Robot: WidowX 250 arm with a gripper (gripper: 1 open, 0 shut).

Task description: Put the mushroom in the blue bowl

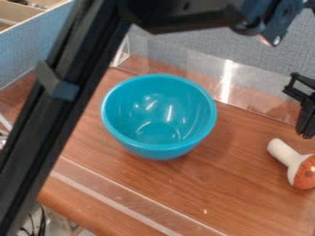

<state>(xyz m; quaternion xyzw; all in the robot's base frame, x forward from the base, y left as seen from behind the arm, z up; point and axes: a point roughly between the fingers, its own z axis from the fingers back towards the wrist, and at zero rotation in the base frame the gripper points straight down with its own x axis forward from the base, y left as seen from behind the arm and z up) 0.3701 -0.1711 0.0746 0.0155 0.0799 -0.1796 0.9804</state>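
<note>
The blue bowl point(157, 115) stands upright and empty in the middle of the wooden table point(227, 189). To its right, near the right edge of the view, the mushroom point(292, 159) lies on its side, cream stem toward the bowl and orange-brown cap away. My black gripper point(304, 118) hangs just above and behind the mushroom, half cut off by the frame edge. Its fingers look shut with nothing between them, and a small gap separates them from the mushroom. My dark arm point(74, 101) crosses the foreground from lower left to top right.
A clear plastic barrier point(227, 78) runs along the table's back edge before a grey-blue wall. A light wooden box point(31, 23) sits at the top left. The table's front edge point(110, 198) runs diagonally across the lower left.
</note>
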